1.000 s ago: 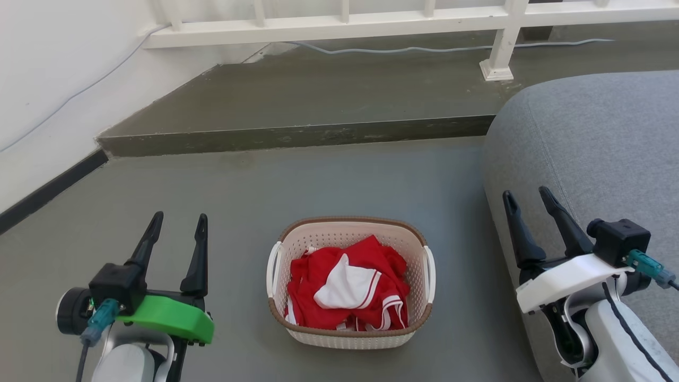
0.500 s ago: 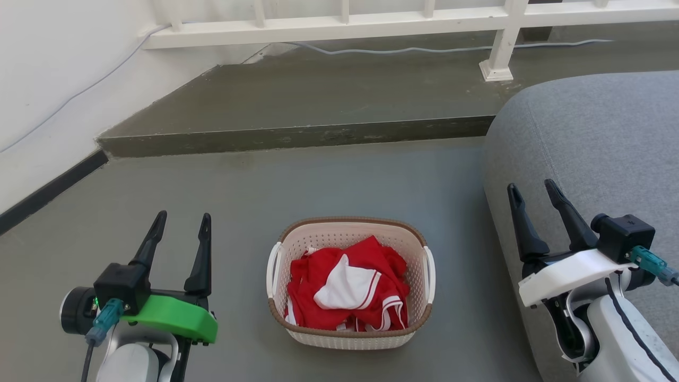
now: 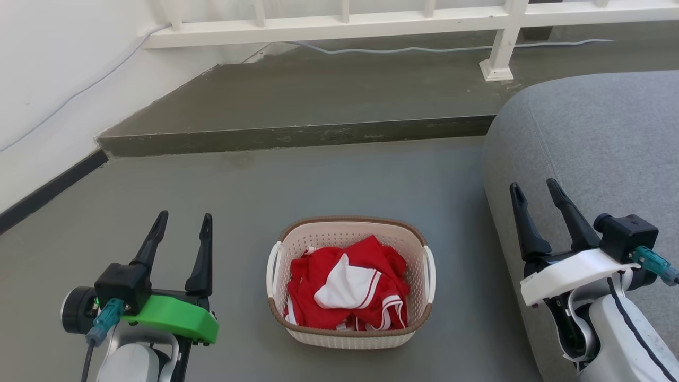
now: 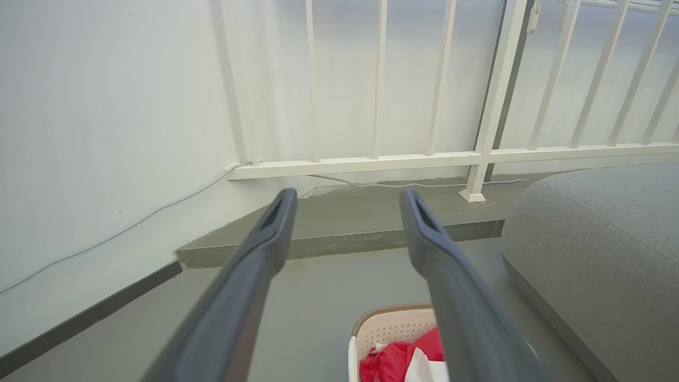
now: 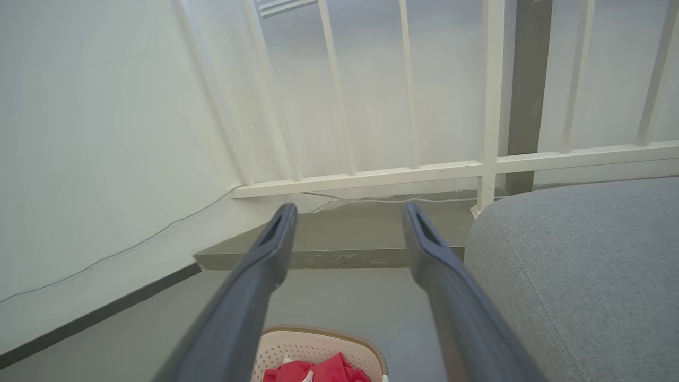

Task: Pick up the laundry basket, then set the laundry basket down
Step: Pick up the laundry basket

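The laundry basket (image 3: 345, 339) sits on the grey floor (image 3: 318, 185), between the two arms, with red clothes (image 3: 345, 289) in it; the left gripper (image 3: 184, 216) and the right gripper (image 3: 532, 184) hang well apart from it, one on each side, likely so each can reach a white handle (image 3: 272, 265); both are open and hold nothing; the right one is by the grey sofa (image 3: 583, 132).
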